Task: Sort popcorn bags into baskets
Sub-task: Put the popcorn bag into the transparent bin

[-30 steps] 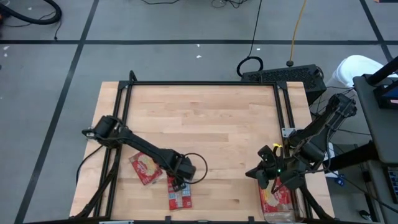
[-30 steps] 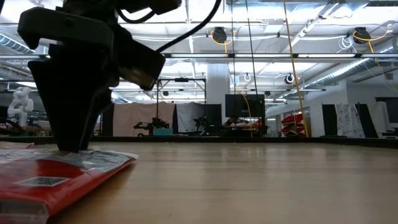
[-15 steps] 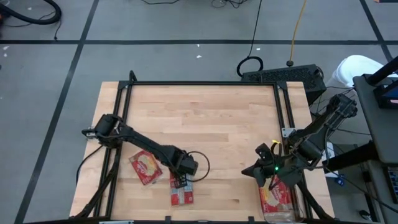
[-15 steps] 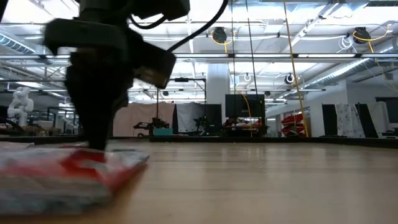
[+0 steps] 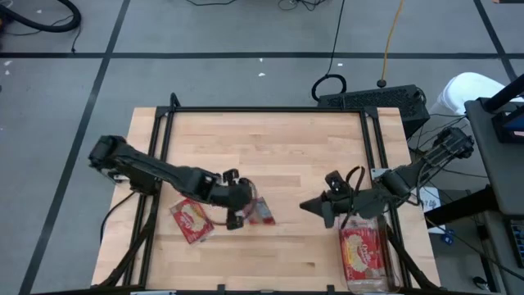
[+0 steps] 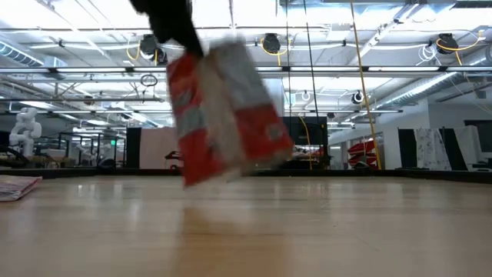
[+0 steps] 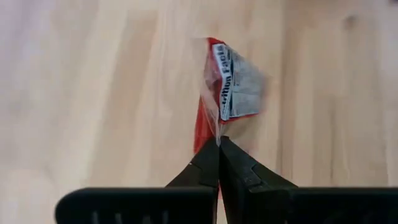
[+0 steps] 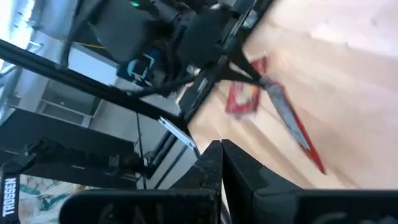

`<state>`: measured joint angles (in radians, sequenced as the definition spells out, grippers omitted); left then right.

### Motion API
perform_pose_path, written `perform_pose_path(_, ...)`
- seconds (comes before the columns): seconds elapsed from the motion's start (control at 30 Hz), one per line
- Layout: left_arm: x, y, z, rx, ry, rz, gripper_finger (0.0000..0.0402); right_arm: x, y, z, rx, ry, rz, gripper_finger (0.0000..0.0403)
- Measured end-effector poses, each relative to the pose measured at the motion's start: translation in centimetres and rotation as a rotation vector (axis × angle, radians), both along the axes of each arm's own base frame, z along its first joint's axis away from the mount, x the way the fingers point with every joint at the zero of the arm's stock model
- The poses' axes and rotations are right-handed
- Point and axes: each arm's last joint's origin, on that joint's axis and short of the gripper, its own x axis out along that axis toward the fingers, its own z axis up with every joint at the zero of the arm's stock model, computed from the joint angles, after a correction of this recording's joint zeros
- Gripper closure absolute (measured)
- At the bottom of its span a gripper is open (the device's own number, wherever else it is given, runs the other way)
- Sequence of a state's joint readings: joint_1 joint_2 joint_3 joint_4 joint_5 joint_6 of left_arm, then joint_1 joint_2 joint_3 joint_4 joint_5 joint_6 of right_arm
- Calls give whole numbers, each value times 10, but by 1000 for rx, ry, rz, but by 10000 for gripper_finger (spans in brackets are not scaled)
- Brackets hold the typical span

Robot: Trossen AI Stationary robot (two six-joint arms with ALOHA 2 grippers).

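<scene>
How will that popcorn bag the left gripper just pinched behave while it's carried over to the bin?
Probably floppy: the popcorn bag hangs tilted and blurred below the left gripper, which is shut on one thin edge. It looks light, lifted clear of the table by that pinch alone. It may swing, so move gently.

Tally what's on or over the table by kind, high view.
Popcorn bags: 3, one held in the left gripper as held bag, loose bag on the table, binned bag.
Clear bin: 1.
Total: 4.
</scene>
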<state>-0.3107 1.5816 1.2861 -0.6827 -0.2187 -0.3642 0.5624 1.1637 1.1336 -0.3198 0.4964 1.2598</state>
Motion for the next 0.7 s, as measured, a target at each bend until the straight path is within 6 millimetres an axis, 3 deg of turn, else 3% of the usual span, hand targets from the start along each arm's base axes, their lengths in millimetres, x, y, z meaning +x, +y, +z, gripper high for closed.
perform_pose_path(0.2, -15, 1, 47, 179, -259, -157, 400, 11, -14, 7, -89, -66, 31, 401)
perform_pose_path(0.43, -27, 4, 81, 301, -449, -214, 401, 19, -26, 13, -161, -121, 79, 398)
perform_pose_path(0.7, -30, 10, 111, 365, -673, -243, 400, 27, -39, 18, -185, -172, 158, 331)
